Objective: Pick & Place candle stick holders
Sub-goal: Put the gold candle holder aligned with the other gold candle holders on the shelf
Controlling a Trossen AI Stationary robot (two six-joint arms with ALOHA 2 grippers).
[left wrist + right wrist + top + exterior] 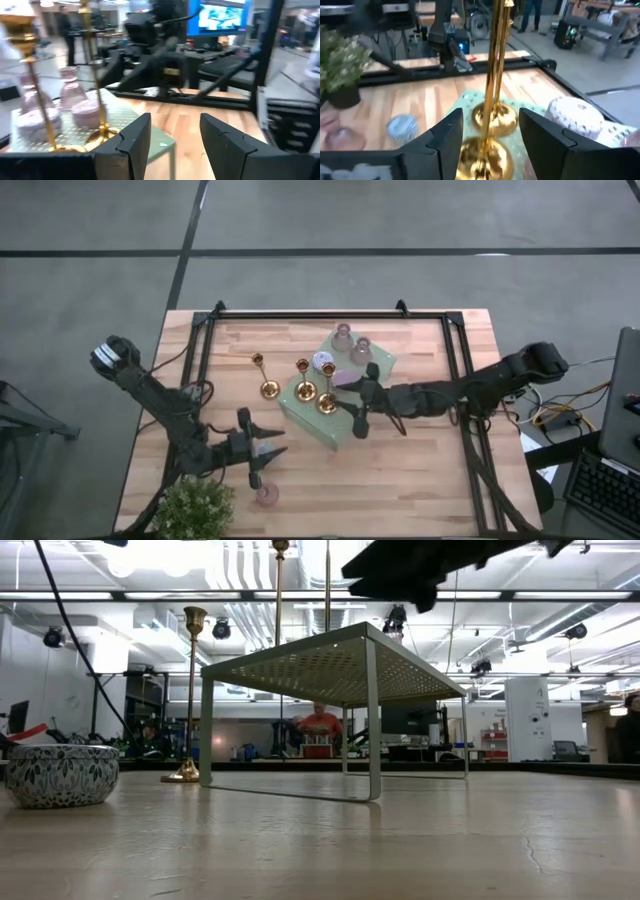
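From my seat, the right gripper's fingers stood apart with a gold candlestick's stem rising between them, neither finger visibly pressing it. In the overhead view that right gripper hung over the pale-green dotted block, which sat near the middle of the table, a little toward its far edge. Two gold candlesticks stood on the block's left end, the nearer one just beside the other, and a third gold candlestick stood on the bare wood just off that end. Behind the gripper, two pink holders and a white patterned holder sat on the block's far part, with a lilac holder just beside the gripper.

The left gripper's fingers were apart too, with nothing between them. That left gripper moved high over the table's near-left part, beside the leafy plant at the near-left corner. A small pink holder lay by the near edge just in front of it.

From table height I saw the block's legs, a candlestick left of them, and a patterned bowl-like holder at the far left.
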